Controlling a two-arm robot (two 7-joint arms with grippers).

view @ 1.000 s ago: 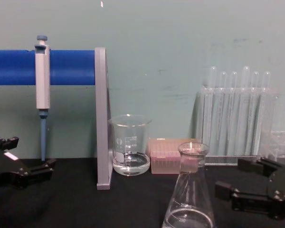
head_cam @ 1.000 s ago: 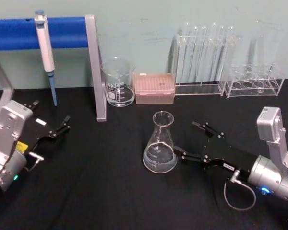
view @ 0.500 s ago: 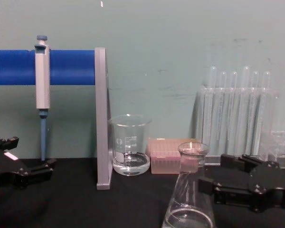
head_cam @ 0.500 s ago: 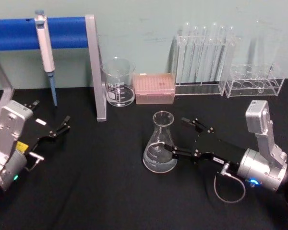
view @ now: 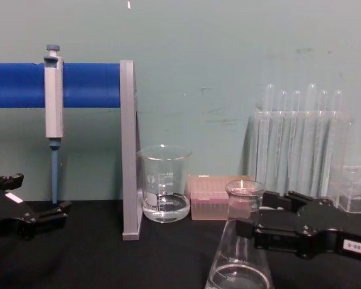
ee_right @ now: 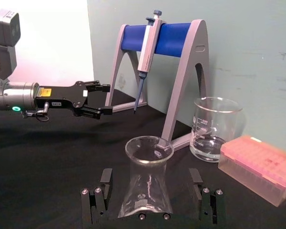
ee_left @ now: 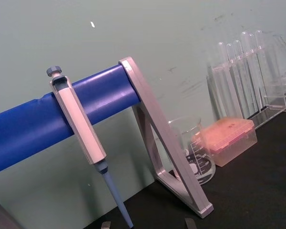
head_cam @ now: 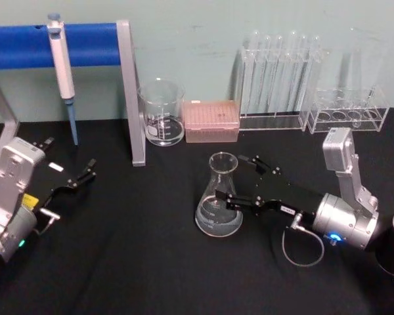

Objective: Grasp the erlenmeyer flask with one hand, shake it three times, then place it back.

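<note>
My right gripper (head_cam: 231,178) straddles the erlenmeyer flask (head_cam: 219,197), fingers spread and clear of the glass. The flask stands upright on the black table (head_cam: 151,262), near its middle. I judge the grasp, 3 shakes and return are all left to do. The left gripper (head_cam: 69,154) sits parked at the left, fingers apart.

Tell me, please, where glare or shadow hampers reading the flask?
Head view: highlights on the erlenmeyer flask base; the right gripper blends into the black cloth. Chest view: a small glint on its rim. Right wrist view: the flask's walls show mostly by edge reflections; left gripper beyond, evenly lit.
</note>
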